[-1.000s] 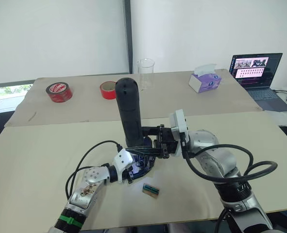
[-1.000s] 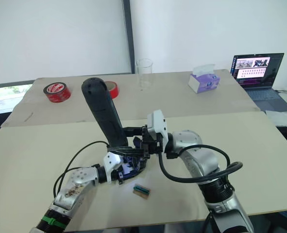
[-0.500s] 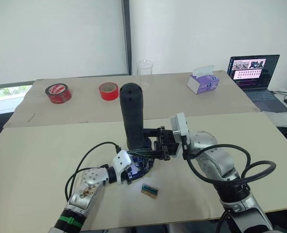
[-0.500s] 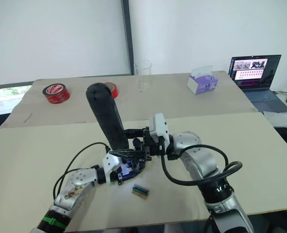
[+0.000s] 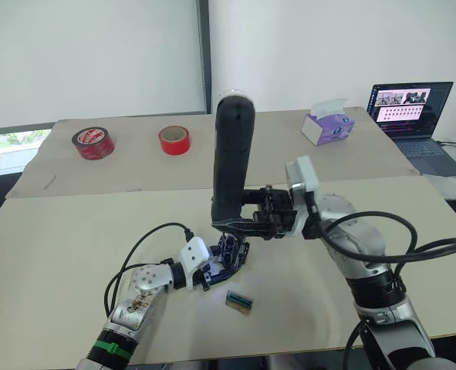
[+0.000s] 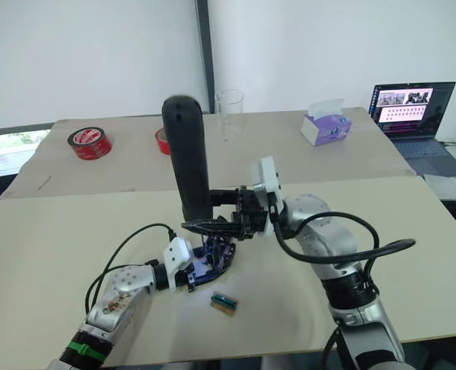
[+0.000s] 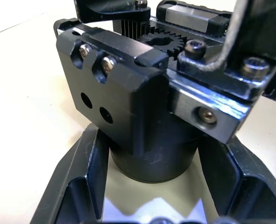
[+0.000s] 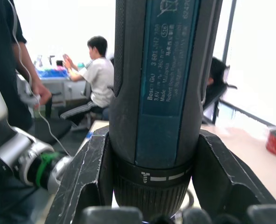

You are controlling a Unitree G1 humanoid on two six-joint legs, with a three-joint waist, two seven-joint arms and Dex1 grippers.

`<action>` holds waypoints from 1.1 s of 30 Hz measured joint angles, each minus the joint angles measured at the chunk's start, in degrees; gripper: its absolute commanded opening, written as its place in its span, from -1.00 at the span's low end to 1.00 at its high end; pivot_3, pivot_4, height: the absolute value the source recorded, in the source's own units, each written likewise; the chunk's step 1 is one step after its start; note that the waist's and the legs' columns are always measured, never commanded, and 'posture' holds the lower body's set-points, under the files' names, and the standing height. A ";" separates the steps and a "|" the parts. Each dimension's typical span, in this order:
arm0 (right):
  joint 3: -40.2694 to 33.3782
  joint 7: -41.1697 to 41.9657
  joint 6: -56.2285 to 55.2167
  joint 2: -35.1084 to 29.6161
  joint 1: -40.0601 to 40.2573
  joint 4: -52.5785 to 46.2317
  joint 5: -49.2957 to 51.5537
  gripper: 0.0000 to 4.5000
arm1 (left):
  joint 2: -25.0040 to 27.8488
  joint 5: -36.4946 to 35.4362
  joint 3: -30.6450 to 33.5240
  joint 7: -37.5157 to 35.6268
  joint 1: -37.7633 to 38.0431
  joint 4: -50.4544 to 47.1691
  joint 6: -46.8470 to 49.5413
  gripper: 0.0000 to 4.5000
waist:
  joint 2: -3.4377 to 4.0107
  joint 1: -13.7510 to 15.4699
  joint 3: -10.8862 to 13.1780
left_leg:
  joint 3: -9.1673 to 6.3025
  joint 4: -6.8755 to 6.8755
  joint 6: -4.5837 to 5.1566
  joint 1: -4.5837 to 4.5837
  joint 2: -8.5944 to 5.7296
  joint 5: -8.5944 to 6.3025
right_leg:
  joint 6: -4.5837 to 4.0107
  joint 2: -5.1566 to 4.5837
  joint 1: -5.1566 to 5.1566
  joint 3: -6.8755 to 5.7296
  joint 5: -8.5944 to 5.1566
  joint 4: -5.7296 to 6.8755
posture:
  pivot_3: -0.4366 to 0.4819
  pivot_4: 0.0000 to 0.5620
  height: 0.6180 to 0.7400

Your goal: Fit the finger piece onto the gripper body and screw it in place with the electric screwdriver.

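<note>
Right claw (image 5: 247, 223) holds electric screwdriver (image 5: 231, 158) upright.

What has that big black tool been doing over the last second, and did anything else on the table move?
The right gripper has swung the screwdriver from leaning toward the robot's left to nearly upright, lifting it a little above the gripper body. The left gripper still holds that body in the same spot. The small green block and the tape rolls stayed where they were.

electric screwdriver (image 5: 231, 162) upright, black | gripper body (image 5: 226, 257) on table below
</note>
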 measured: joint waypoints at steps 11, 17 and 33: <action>-2.49 0.87 7.75 -4.88 -3.02 -6.57 6.72 -0.15 | -0.36 -0.43 0.29 0.27 0.02 -0.63 1.80 0.82 | 0.01 0.12 0.11 | 0.00 0.00 0.00 -0.06 0.01 0.00 | 0.00 -0.06 -0.01 -0.02 0.00 -0.03 | -0.05 -0.47 1.00; -9.47 -2.58 16.70 -12.58 -7.44 -13.59 19.42 -0.15 | 2.87 -5.22 4.33 -2.54 5.21 -4.46 1.23 0.98 | 0.00 -1.09 0.15 | 0.04 0.01 -0.04 -0.95 0.14 0.02 | -0.15 0.03 -1.04 0.06 0.10 0.05 | -0.05 -0.47 1.00; 4.40 4.63 31.90 -57.67 1.85 12.01 -9.45 -0.15 | 19.82 -30.20 29.98 -19.01 22.97 -17.24 3.04 0.98 | 0.30 -0.08 1.44 | 0.76 0.07 -0.03 -2.04 0.33 -0.02 | -0.24 -0.47 -2.13 -0.28 0.22 -0.10 | -0.05 -0.47 1.00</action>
